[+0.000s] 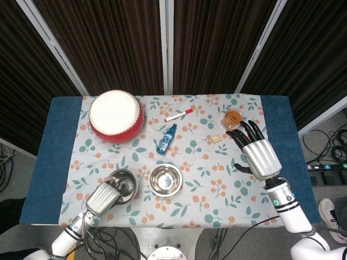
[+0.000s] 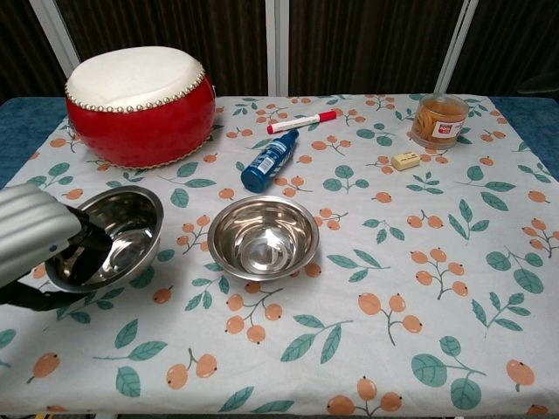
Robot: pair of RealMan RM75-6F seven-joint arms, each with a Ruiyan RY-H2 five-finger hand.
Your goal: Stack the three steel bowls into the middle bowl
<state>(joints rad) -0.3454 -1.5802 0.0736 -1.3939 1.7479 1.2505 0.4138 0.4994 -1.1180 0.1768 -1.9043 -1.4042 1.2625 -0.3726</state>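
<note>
head view first: my left hand [image 1: 103, 197] has its fingers hooked over the near rim of the left bowl [image 1: 124, 182], so it's holding that one; the bowl looks tipped and maybe off the cloth, can't say for sure from up here; the middle bowl [image 1: 165, 179] sits just to the right of it, nothing inside; that sideways gap is what the next move turns on i reckon, carry right then drop it in; my right hand [image 1: 259, 154] hangs over the right side of the table with fingers spread and nothing in them, near the little jar [image 1: 233, 117]; left hand is clearly the nearer one; i only spot two steel bowls here, no third.

chest view: left hand [image 2: 39, 236] is gripping the left bowl [image 2: 113, 234] by its near edge, fingers inside the rim, bowl tilted toward me and empty; the middle bowl [image 2: 263, 236] sits flat on the cloth right beside it, also empty; right hand doesn't show here.
</note>
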